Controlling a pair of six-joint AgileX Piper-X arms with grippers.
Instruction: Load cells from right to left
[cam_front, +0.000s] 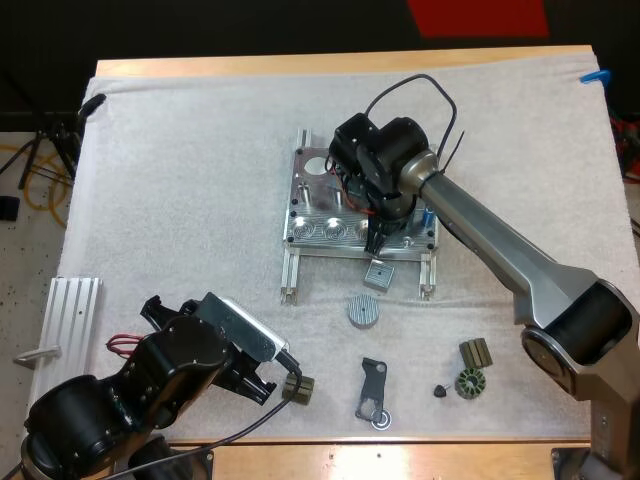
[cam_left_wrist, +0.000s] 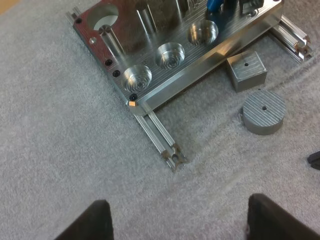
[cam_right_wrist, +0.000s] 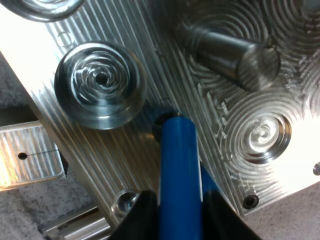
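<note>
Currently the right gripper (cam_right_wrist: 177, 212) is clenched on a blue cylinder (cam_right_wrist: 179, 160), its tip at the metal fixture (cam_front: 308, 200), just beside a round pocket (cam_right_wrist: 100, 85); the left gripper (cam_left_wrist: 181, 220) hangs released, fingers apart, over the mat (cam_left_wrist: 65, 150) near the fixture's rail (cam_left_wrist: 160, 135).

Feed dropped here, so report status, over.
Left gripper open above mat. Right gripper shut on blue cylinder, tip down at fixture. Nothing seen in the way.

No text, label or number is readable on the metal fixture (cam_front: 312, 200).
</note>
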